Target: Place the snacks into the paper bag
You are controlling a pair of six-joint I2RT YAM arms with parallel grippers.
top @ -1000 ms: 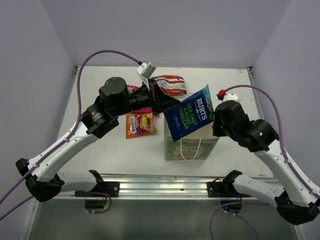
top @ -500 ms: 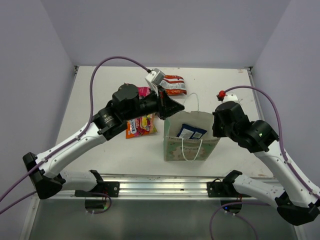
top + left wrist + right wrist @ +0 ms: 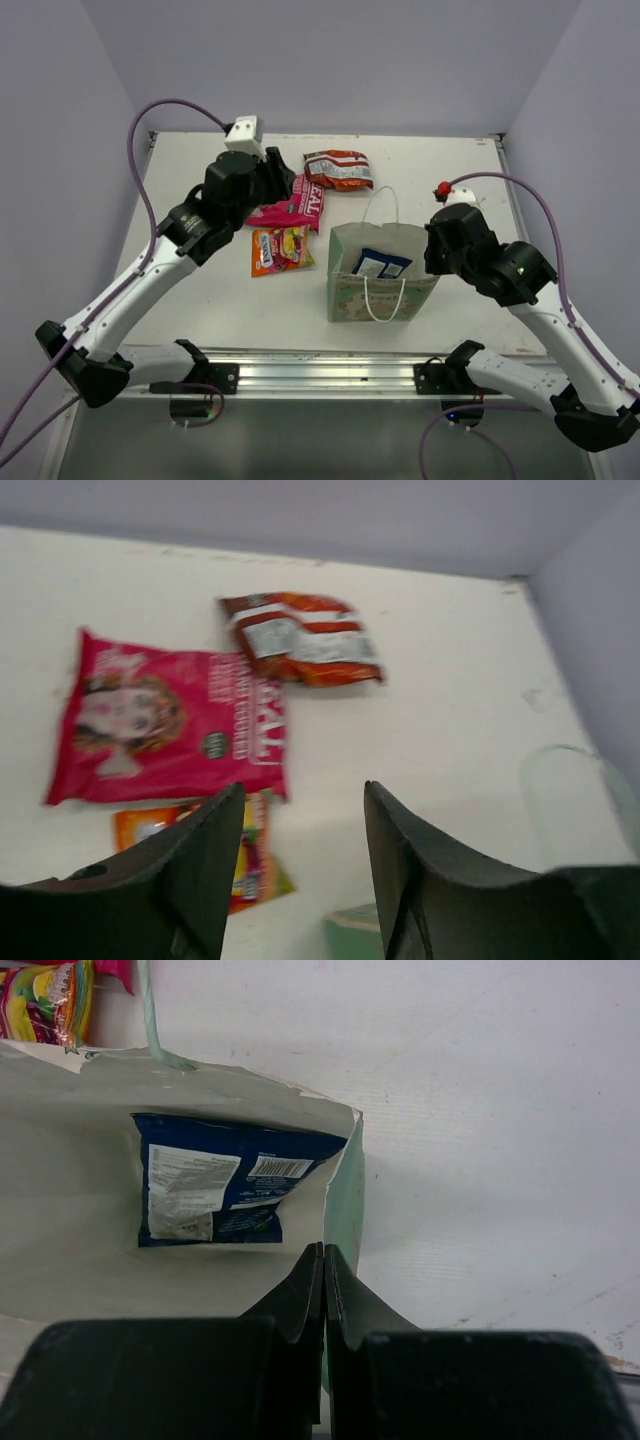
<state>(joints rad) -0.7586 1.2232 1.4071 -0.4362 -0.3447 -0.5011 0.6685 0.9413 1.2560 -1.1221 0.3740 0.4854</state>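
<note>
A metal rail (image 3: 320, 365) runs along the near edge of the white table (image 3: 200, 290), with pale lilac walls (image 3: 330, 60) closing in the sides and back. Just past the rail, the paper bag (image 3: 385, 295) stands upright with its mouth open. It is pale green and patterned, with thin white cord handles (image 3: 383, 300).

The right gripper (image 3: 323, 1260) has its fingers pressed together, pinching the bag's right rim. Its own camera looks slantwise down inside, where the blue packet (image 3: 215, 1185) lies with its white label and barcode facing up.

Left of the bag is the orange-yellow packet (image 3: 281, 248), and beyond it the pink packet (image 3: 165, 720). From overhead the left arm half covers the pink one, but the left wrist camera shows its printed face. The left gripper (image 3: 305, 870) hangs above these two, spread and empty. Farthest back is the crinkled red-white-brown packet (image 3: 338, 168).
</note>
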